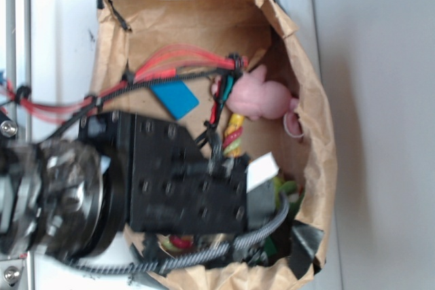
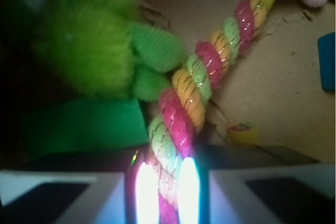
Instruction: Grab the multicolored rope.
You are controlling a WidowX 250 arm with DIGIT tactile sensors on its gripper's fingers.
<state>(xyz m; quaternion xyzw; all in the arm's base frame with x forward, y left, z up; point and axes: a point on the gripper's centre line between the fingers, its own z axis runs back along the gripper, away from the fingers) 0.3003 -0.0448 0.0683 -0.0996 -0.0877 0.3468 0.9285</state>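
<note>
The multicolored rope (image 2: 202, 80), a thick twist of red, yellow and pale green strands, runs from the upper right of the wrist view down between my fingers. My gripper (image 2: 167, 195) is shut on its lower part, the two bright pads pressed against either side. In the exterior view a short stretch of the rope (image 1: 234, 134) shows above the black gripper body (image 1: 187, 178), inside the brown paper bag (image 1: 319, 140); the rest is hidden under the arm.
A fuzzy green plush toy (image 2: 89, 51) lies just left of the rope. A pink plush (image 1: 262, 96) sits at its far end, a blue piece (image 1: 175, 98) to the right. The bag walls close in all round. Red and black cables (image 1: 170, 66) cross above.
</note>
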